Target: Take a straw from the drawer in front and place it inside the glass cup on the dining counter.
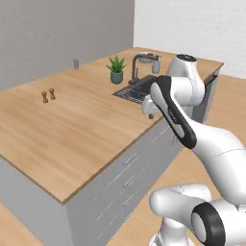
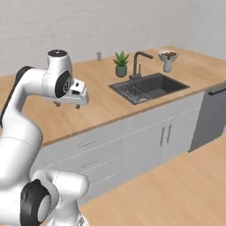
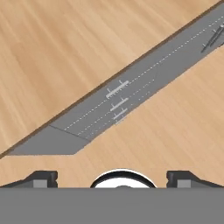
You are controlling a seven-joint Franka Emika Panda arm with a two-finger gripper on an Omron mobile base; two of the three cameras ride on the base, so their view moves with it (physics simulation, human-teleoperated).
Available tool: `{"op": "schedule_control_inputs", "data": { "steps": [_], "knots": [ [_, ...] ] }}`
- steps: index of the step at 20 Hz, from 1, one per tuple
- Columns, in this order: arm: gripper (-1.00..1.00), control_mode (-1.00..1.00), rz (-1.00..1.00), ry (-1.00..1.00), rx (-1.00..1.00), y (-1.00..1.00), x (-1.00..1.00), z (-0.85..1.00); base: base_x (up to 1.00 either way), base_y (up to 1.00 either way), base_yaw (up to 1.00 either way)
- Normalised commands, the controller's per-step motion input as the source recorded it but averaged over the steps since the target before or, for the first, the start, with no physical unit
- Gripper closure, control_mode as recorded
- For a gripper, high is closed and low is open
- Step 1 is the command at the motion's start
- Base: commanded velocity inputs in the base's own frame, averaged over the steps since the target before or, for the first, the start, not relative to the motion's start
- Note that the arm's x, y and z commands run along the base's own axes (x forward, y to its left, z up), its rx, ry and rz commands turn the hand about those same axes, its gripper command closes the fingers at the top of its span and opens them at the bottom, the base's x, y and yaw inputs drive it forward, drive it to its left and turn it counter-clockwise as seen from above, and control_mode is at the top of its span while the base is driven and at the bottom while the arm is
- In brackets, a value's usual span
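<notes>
The gripper (image 3: 112, 177) stands wide open with nothing between its two finger tips (image 3: 41, 177); in the right base view it (image 2: 67, 104) hangs above the front edge of the dining counter (image 2: 101, 99), pointing down, and in the left base view it (image 1: 150, 114) shows just past the counter's near edge (image 1: 72, 134). The hand view looks straight down over that edge; below it run three drawer fronts, one above another, each with one short handle; the top drawer (image 3: 117, 89) is shut, as are the two under it, and no straw can be seen. In the right base view the same three drawers (image 2: 87, 143) sit in a stack left of two cabinet doors (image 2: 163, 134).

One glass cup (image 1: 76, 63) stands upright near the far edge of the counter, well apart from the gripper; it shows as a small grey cylinder (image 2: 99, 55) in the right base view too. One potted plant (image 1: 116, 69) stands just beside the one sink (image 1: 137, 90); one dark tap (image 1: 141, 65) rises at the sink's far side; one bowl (image 2: 168, 54) sits beyond it, with one grey bottle (image 2: 167, 65) just in front. Two small brown shakers (image 1: 48, 95) stand side by side on the bare wood, near each other but apart.
</notes>
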Motion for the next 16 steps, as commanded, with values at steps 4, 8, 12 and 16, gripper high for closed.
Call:
{"op": "schedule_control_inputs", "data": {
  "steps": [4, 8, 12, 16],
  "knots": [
    [-1.00, 1.00, 0.00, 0.00, 0.00, 0.00, 0.00, 0.00, -0.08, 0.88, -0.58],
    [-1.00, 1.00, 0.00, 0.00, 0.00, 0.00, 0.00, 0.00, -0.16, 0.91, -0.54],
    [-1.00, 1.00, 0.00, 0.00, 0.00, 0.00, 0.00, 0.00, -0.12, 0.79, -0.43],
    [-1.00, 1.00, 0.00, 0.00, 0.00, 0.00, 0.00, 0.00, -0.26, 0.75, -0.38]
  ]
}}
